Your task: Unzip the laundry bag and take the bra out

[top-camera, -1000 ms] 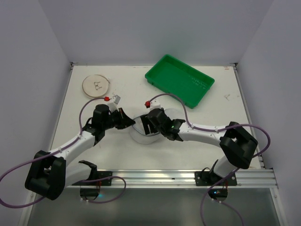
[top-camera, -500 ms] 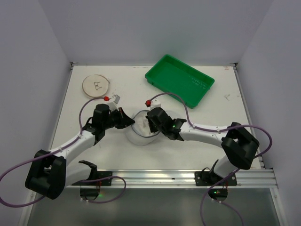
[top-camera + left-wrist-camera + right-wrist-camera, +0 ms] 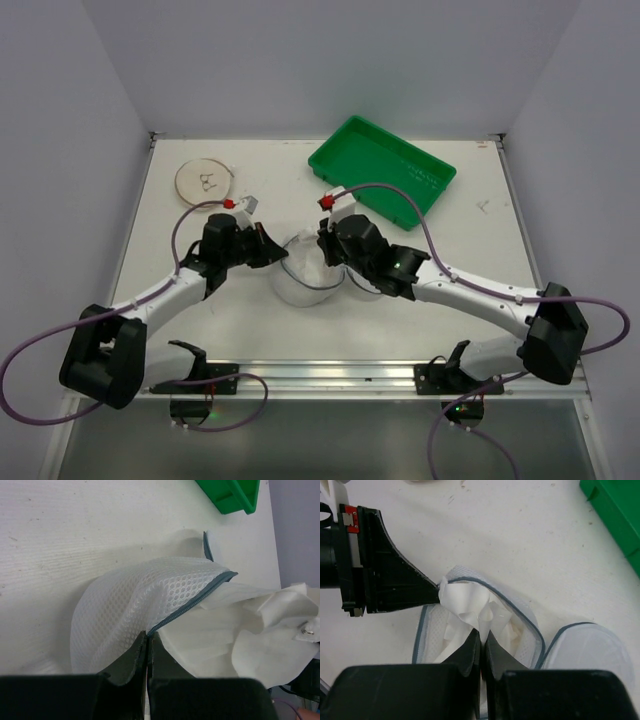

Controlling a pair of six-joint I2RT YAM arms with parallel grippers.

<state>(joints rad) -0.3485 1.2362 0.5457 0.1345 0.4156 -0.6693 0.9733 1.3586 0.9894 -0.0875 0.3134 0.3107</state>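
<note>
The white table carries everything, with the green rectangular plastic tray at its far right. Mid-table, between my two arms, sits the round translucent whitish mesh laundry bag. Its grey zipper rim is undone and its two bowl-shaped halves lie apart, side by side. The soft white fabric bra is bunched in the left half, crumpled and rising above the rim. A flat round beige disc lies far left, well apart from the bag. My left hand is pressed together on the bag's zipper edge. My right hand is pinching a fold of the bra from above the open half
</note>
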